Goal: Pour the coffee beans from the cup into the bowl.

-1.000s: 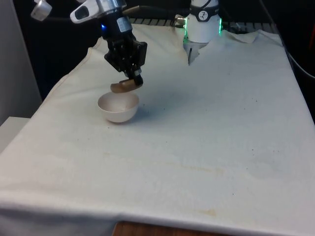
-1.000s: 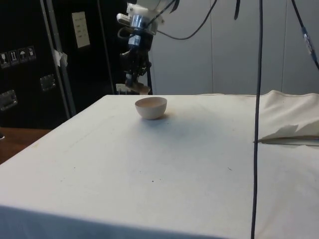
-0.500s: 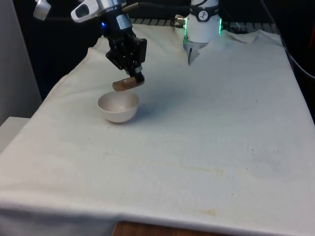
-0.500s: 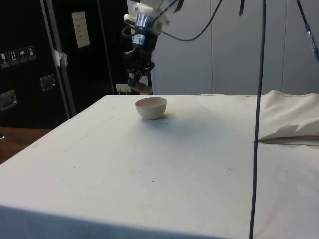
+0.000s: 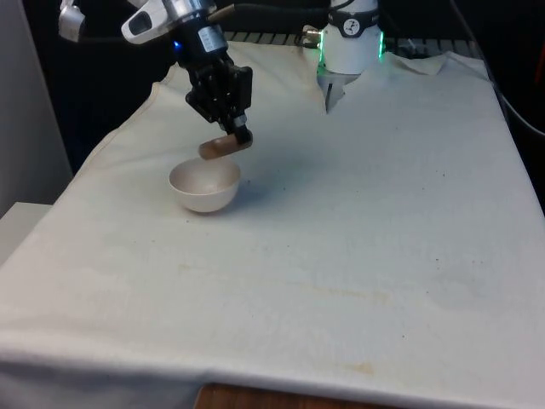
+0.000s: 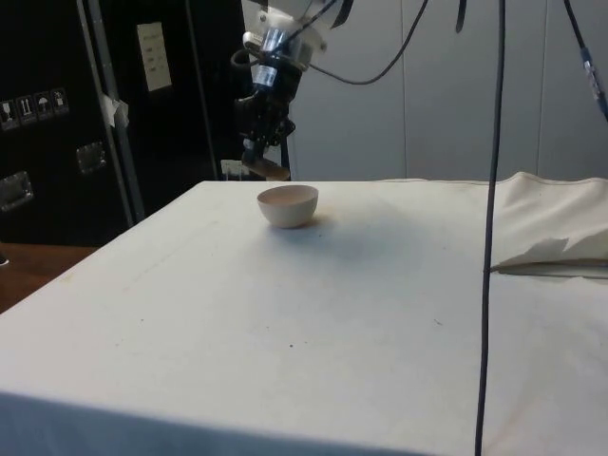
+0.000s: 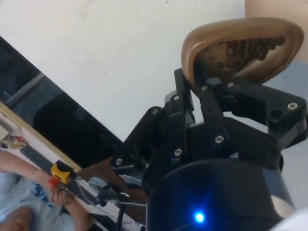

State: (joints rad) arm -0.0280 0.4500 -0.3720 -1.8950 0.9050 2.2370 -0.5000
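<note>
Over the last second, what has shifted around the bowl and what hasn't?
The end effector, gripping the tilted brown cup, drifted slightly toward the front view's right, above the white bowl's far rim. Beans remain in the cup. The bowl stayed put.

Brown cup [image 5: 225,146] hangs tipped on its side above the white bowl [image 5: 204,186], beans [image 7: 248,49] showing inside.

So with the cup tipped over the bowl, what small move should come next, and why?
Probably tilt the cup a bit further. The gripper holds it on its side just above the bowl's far rim, and the wrist view shows beans inside it, lying toward its lip.
</note>
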